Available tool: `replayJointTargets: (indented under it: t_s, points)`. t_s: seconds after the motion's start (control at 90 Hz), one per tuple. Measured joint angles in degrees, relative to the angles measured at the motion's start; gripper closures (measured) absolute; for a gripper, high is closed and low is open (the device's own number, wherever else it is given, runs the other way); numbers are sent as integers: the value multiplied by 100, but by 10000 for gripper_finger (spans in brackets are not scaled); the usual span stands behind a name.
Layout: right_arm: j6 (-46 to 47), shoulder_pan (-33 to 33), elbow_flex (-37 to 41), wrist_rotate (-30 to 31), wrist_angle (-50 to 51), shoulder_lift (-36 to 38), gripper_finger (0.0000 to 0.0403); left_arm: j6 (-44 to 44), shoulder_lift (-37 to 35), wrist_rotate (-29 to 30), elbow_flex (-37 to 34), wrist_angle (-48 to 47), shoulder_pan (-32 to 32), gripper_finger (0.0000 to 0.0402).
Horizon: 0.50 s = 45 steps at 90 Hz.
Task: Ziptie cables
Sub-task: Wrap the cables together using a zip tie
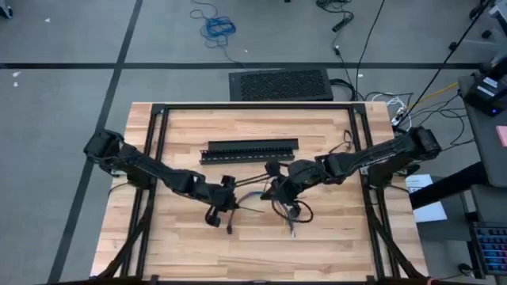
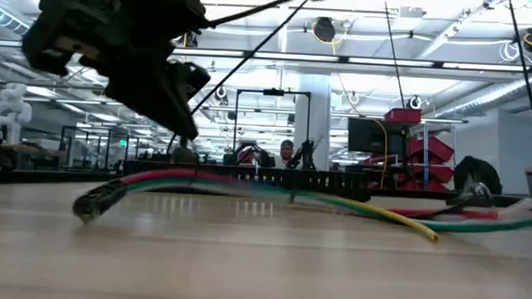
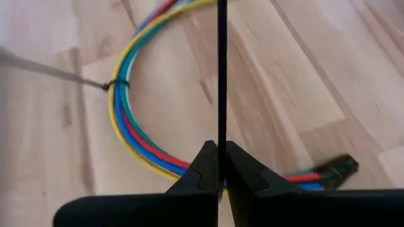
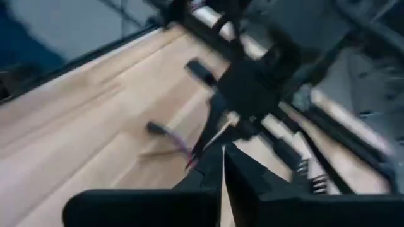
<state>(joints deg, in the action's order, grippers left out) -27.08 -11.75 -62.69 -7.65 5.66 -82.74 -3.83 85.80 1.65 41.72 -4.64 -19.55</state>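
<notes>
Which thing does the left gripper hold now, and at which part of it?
The left gripper is shut on a thin black zip tie strip, pinching its lower end above the cables.

table (image 1: 182, 245): light wood planks | on it: cables (image 1: 255, 188), black slotted bar (image 1: 249, 150)

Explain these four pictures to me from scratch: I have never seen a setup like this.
Two dark robot arms work at a wooden table. One camera looks straight down, one sits at table-top height, and one rides on each wrist. The left gripper is shut on a thin black zip tie strip. Behind it lies the cables bundle, coloured wires already cinched by a small tie at one spot. The right gripper hovers close by, fingers shut; whether it holds anything is unclear. A long black slotted bar lies farther back on the table.
</notes>
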Motion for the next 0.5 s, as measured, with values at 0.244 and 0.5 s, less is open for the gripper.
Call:
replayJointTargets:
  t_s: [0.244,0.5]
  points:
    - [140,67,-33,-122,-91,-221,323,52,0,-20,-51,-113,-15,391]
    - [163,139,-47,-46,-49,-486,288,87,7,13,-69,-162,-20,391]
